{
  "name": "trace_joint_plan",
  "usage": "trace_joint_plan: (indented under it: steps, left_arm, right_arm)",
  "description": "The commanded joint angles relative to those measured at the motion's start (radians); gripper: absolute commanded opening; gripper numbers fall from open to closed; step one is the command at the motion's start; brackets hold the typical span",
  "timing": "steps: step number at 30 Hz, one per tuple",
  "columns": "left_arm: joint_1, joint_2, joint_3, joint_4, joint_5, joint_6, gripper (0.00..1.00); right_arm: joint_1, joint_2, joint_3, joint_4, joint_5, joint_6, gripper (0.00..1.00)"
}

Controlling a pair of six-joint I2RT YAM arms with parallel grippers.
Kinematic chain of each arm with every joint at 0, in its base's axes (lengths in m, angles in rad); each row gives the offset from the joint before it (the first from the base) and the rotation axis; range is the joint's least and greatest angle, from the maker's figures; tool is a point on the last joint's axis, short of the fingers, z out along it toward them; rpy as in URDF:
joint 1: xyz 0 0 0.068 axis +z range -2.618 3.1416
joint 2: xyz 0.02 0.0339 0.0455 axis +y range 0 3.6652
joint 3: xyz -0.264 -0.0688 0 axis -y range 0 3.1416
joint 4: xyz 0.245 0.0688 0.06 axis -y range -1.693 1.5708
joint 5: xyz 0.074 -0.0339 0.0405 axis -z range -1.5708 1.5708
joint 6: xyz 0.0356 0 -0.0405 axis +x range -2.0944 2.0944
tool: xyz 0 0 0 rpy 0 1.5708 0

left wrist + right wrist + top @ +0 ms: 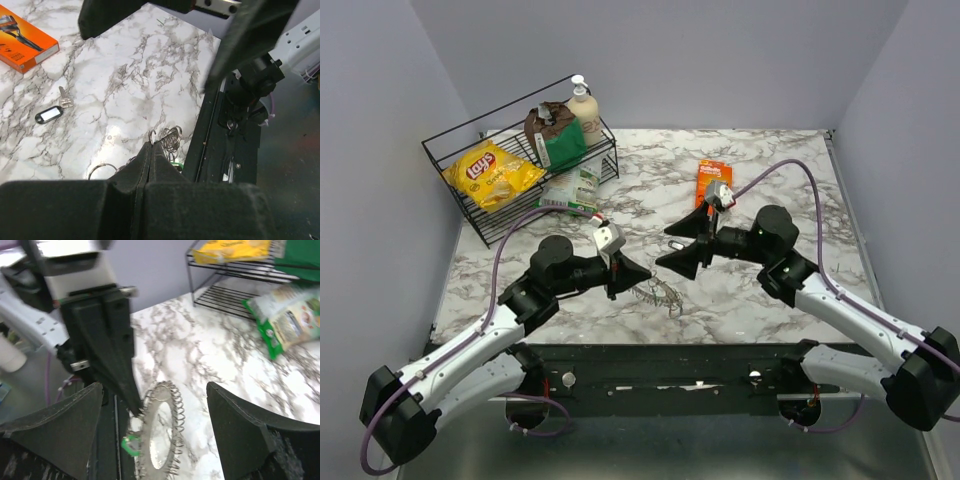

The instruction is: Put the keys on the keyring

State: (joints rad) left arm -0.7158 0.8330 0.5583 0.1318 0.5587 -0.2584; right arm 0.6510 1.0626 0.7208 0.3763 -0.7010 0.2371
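The left tool [646, 272] clamps the rim of the keyring [660, 292], with the right tool [673, 246] spread apart just beside it.

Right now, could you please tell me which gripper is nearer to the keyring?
Left. The left gripper is shut on the edge of the keyring; the right gripper hangs open just beyond it, not touching.

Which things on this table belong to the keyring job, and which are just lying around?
For the job: keyring, pinched by the shut left tool; green key; open right tool.
Lying about: orange razor box, wire basket, chips bag, lotion bottle.
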Motion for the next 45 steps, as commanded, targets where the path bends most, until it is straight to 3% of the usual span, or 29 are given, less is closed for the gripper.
trace_joint_plan:
  steps: [1, 9, 15, 17, 21, 30, 35, 45]
  left_arm:
    - [-0.007, -0.067, 0.028, 0.000, -0.060, 0.044, 0.00]
    - [-0.005, -0.184, 0.055, -0.135, -0.152, 0.105, 0.00]
    - [-0.004, -0.222, 0.112, -0.303, -0.217, 0.177, 0.00]
    - [-0.002, -0.216, 0.127, -0.339, -0.217, 0.188, 0.00]
    - [0.003, -0.198, 0.138, -0.357, -0.210, 0.202, 0.00]
    - [0.024, -0.167, 0.138, -0.337, -0.154, 0.212, 0.00]
    - [0.030, -0.167, 0.132, -0.328, -0.131, 0.205, 0.00]
    - [0.030, -0.147, 0.071, -0.181, -0.120, 0.064, 0.00]
  right_arm:
    - [-0.040, 0.057, 0.061, -0.100, 0.224, 0.042, 0.93]
    - [-0.160, 0.295, 0.212, -0.293, 0.360, 0.127, 0.91]
    - [-0.163, 0.500, 0.373, -0.554, 0.472, -0.007, 0.89]
    - [-0.162, 0.546, 0.403, -0.602, 0.479, -0.076, 0.81]
    - [-0.146, 0.664, 0.483, -0.749, 0.584, -0.140, 0.77]
    - [-0.056, 0.746, 0.505, -0.813, 0.696, -0.191, 0.74]
    - [-0.050, 0.827, 0.554, -0.858, 0.758, -0.187, 0.67]
    - [-0.050, 0.872, 0.578, -0.864, 0.753, -0.153, 0.61]
